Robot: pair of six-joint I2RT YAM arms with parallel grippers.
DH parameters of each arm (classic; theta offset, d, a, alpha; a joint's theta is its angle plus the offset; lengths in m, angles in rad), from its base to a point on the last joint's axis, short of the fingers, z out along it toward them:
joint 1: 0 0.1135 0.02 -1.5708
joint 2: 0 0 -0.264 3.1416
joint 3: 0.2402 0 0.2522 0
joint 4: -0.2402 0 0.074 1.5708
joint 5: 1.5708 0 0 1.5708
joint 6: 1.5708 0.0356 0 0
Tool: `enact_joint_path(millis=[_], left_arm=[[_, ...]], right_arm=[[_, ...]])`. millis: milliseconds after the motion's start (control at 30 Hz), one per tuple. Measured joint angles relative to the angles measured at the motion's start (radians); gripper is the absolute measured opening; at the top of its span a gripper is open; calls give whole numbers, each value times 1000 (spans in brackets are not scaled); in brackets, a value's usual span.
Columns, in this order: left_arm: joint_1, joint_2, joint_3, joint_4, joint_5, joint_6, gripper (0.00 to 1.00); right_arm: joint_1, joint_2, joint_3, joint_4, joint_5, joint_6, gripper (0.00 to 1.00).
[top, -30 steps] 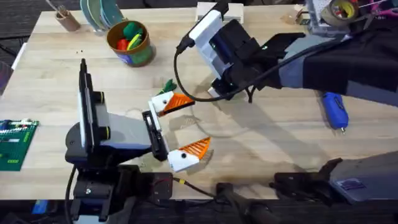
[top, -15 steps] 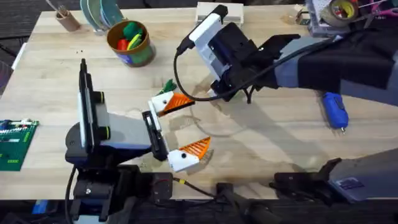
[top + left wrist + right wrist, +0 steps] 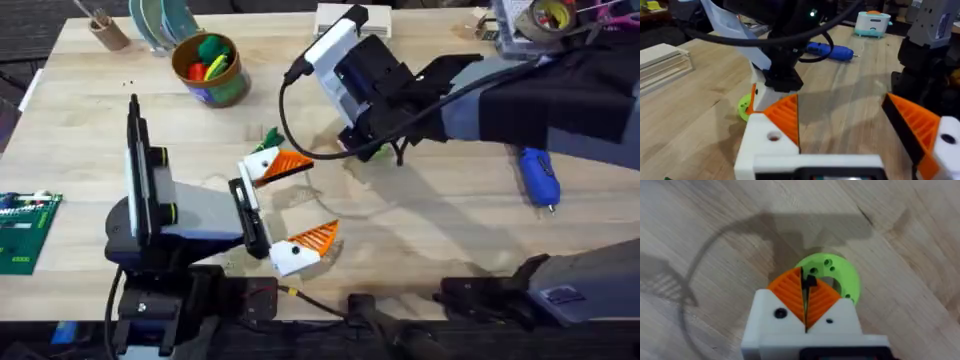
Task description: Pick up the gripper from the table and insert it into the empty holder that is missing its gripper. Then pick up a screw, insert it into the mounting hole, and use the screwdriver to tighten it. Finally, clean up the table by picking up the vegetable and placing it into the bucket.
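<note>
My left gripper [image 3: 320,198] stands open above the table with nothing between its fingers. Both of its white holders [image 3: 765,145] carry an orange ribbed gripper finger [image 3: 785,117], and a mounting hole [image 3: 773,136] shows in the white part. My right gripper [image 3: 805,287] reaches across to the table's middle and is shut, with a small dark screw [image 3: 810,282] pinched at its tips just above a bright green ring disc [image 3: 837,275]. The blue screwdriver [image 3: 538,176] lies at the right. The vegetable [image 3: 270,137] lies near the left fingers. At the back left stands the bucket [image 3: 225,88].
A brown cup with sticks [image 3: 105,30] and stacked plates [image 3: 165,20] stand at the back left. A green board [image 3: 20,230] lies at the left edge. A tape roll [image 3: 550,15] sits at the back right and a white box [image 3: 340,15] at the back.
My right arm has shifted slightly over the green ring disc. The left arm has not moved.
</note>
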Motion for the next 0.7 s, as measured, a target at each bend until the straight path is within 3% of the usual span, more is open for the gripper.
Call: enact_joint_path(millis=[700], left_arm=[[0,0,0,0,0,0,993]], right_arm=[[0,-1,69,-65,47,0,9]])
